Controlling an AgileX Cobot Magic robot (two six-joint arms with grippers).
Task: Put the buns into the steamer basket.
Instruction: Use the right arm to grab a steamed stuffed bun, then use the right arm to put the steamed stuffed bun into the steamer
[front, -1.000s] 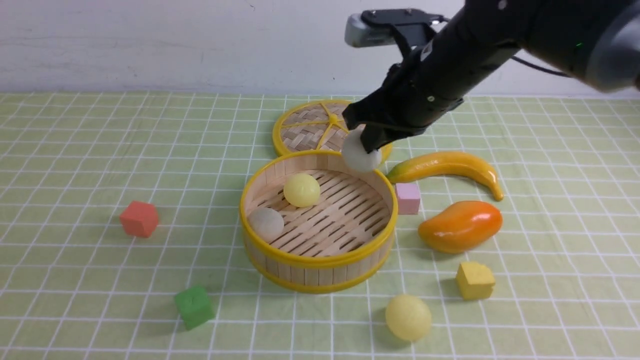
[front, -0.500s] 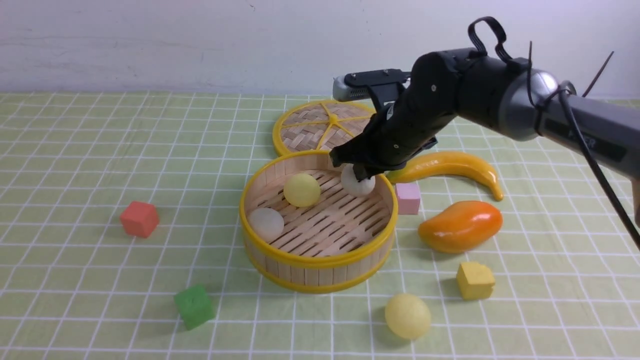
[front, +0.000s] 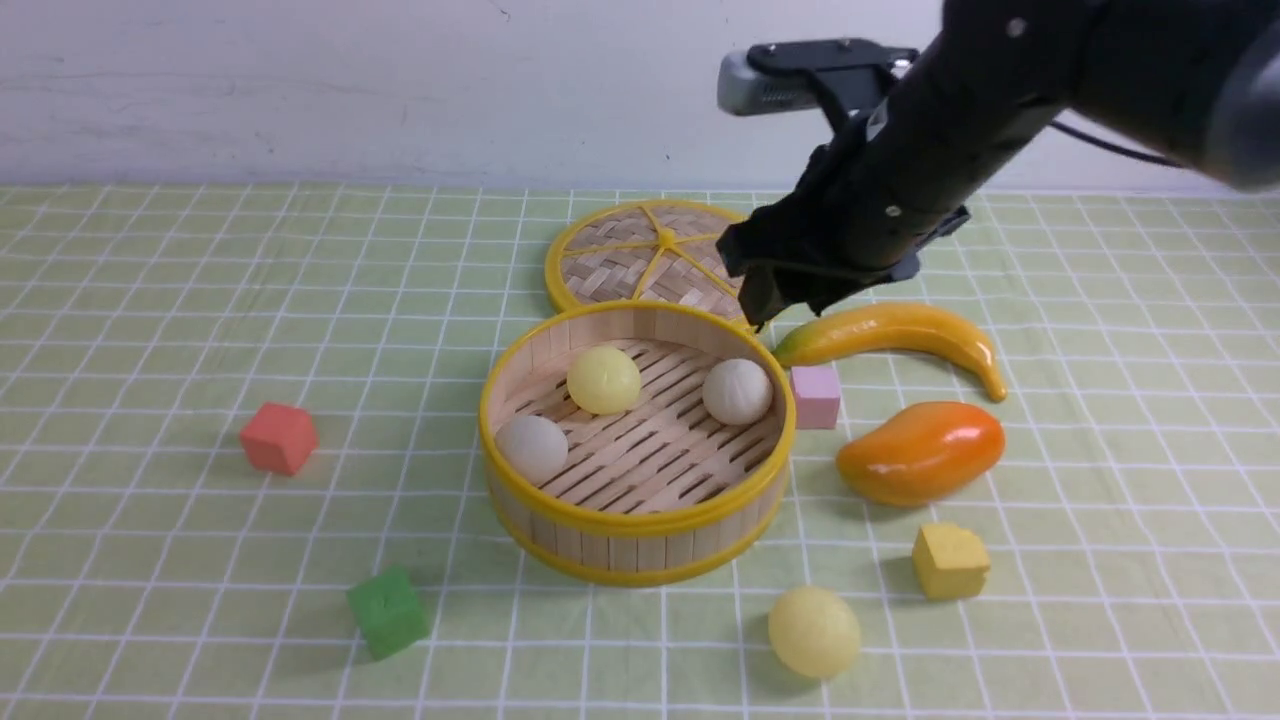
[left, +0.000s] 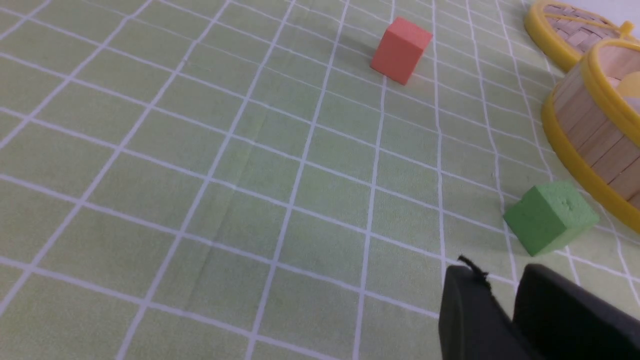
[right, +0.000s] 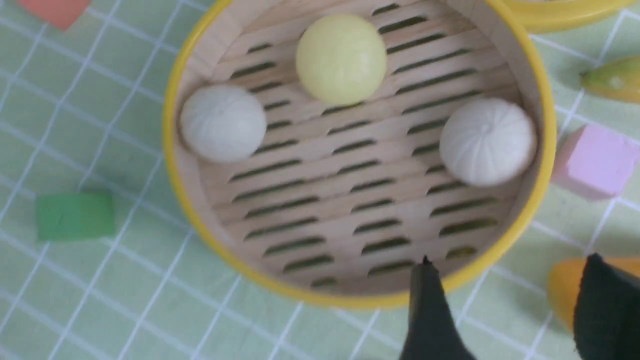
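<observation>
Up comes the right claw (front: 785, 310), away from the basket, its fingers spread and nothing between them! And the off-white bun (front: 737, 392) it was pinching now sits on the slatted floor of the steamer basket (front: 640, 545), over by the right wall. That's three aboard: a second off-white bun (front: 532, 449) against the left side, a pale yellow bun (front: 603, 380) towards the back. One more yellow bun (front: 814, 632) waits outside on the surface (front: 150, 600), near the yellow cube (front: 950, 561). Over on the left wrist view, the left claw (left: 492, 280) shows dark fingertips close together; whether they're touching, I can't tell.
</observation>
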